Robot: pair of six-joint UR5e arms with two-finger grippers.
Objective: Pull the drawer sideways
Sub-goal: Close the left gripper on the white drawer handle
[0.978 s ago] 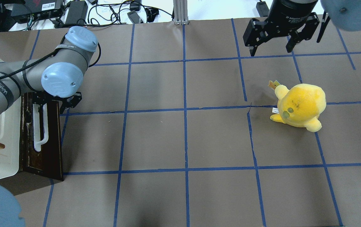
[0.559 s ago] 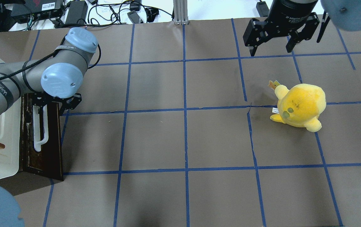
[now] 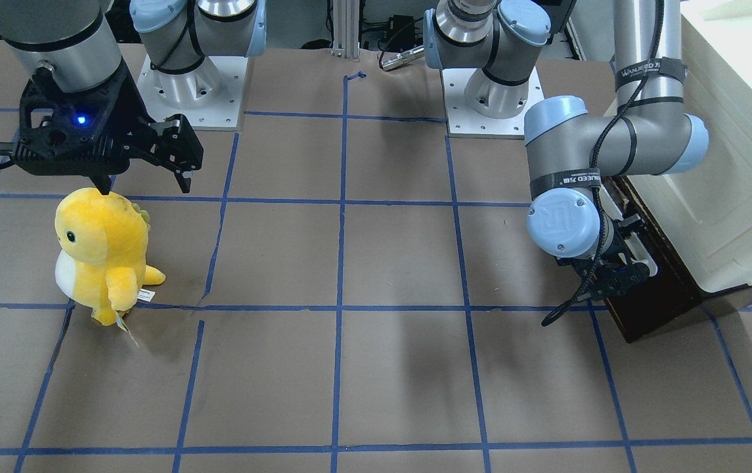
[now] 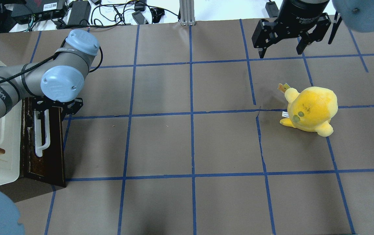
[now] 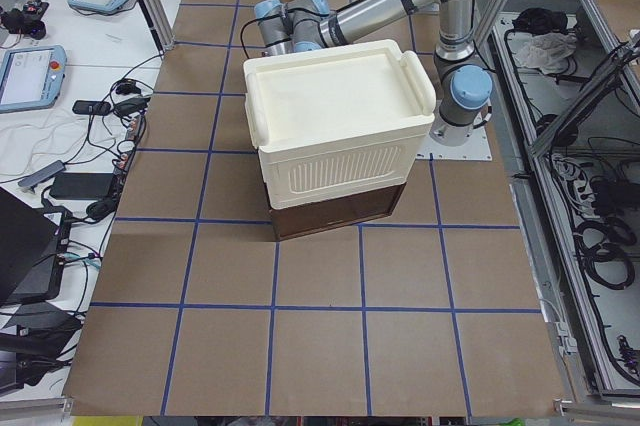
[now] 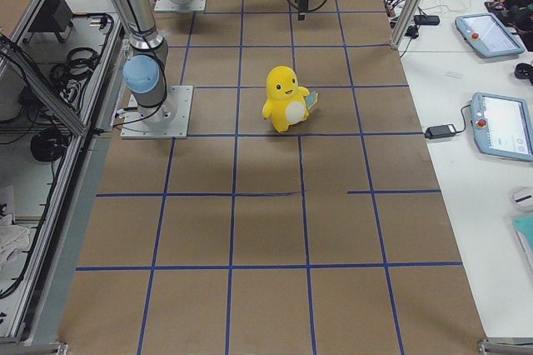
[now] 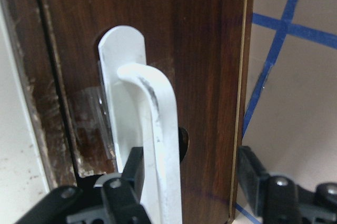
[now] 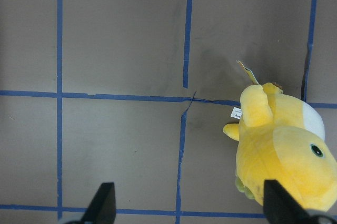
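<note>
Barely anything changes — the left end effector [image 7: 190, 171] has edged toward the drawer [image 4: 54, 147], open, its fingers [image 7: 251, 169] straddling the white handle [image 7: 160, 145] — not clamped.

Your two arms are silver-grey tubes with pale blue round joint caps [image 4: 62, 83]. The left arm [image 4: 10, 87] wears black straps [image 3: 650, 69] lettered in white, with a black cable [image 3: 604, 141] alongside. The right gripper [image 3: 146, 188] is black and angular, showing a blue light [image 3: 80, 120]. Pale base plates [image 3: 228, 98] carry screws.
</note>
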